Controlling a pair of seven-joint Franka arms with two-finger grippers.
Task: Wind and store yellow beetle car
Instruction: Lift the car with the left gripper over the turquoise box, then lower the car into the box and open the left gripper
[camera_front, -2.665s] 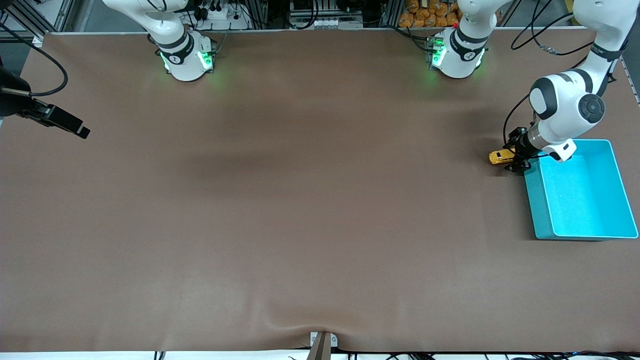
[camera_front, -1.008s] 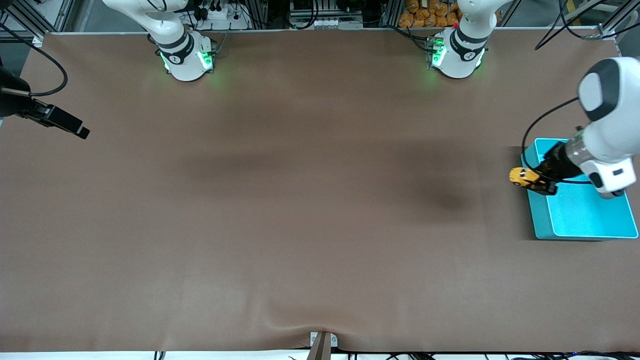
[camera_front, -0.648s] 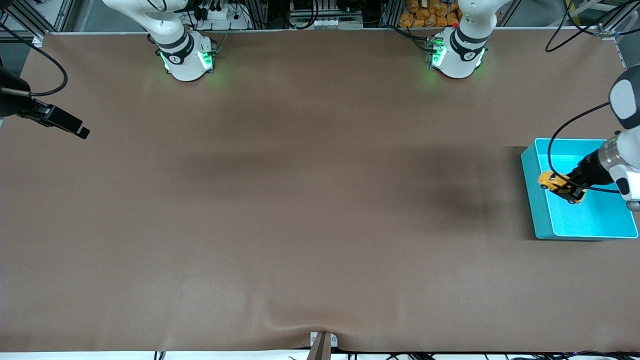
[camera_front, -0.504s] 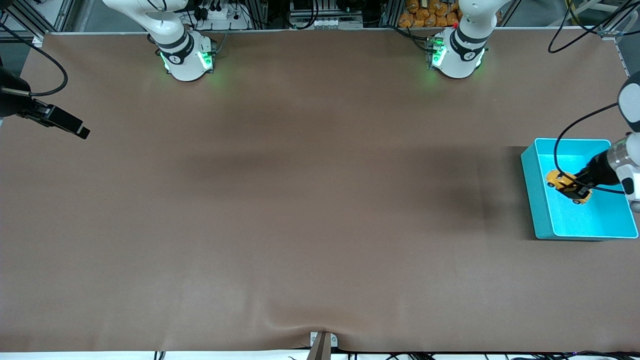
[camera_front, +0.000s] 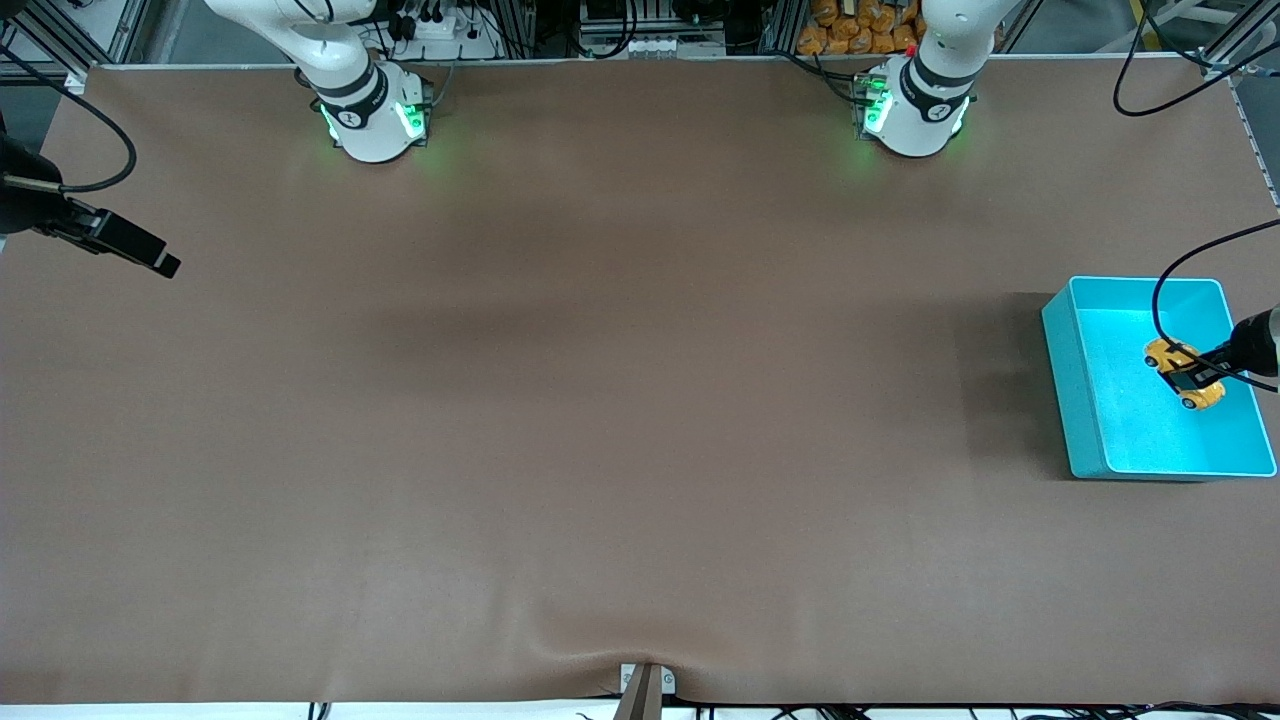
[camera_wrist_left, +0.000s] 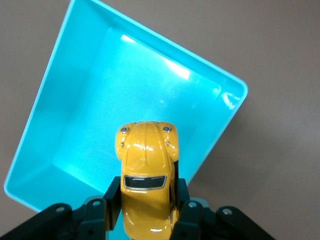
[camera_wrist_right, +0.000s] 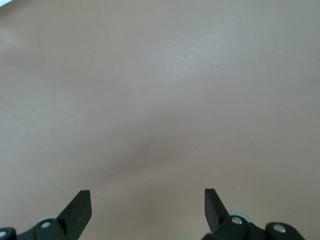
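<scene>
No readable text, labels or numbers.

The table (camera_front: 600, 420) is seen from high up by the front camera, facing the two arm bases along the top edge, at 11 and 1 o'clock of the frame. The teal bin (camera_front: 1075, 380) is caught at 3 o'clock. From the left wrist, the view is aimed straight down, close in, onto the same teal bin (camera_wrist_left: 60, 100), with the yellow beetle car (camera_wrist_left: 146, 170) at 6 o'clock; bin and car (camera_front: 1185, 375) are shared with the front view. From the right wrist, only bare table surface (camera_wrist_right: 160, 90) is looked down upon, from well above.
</scene>
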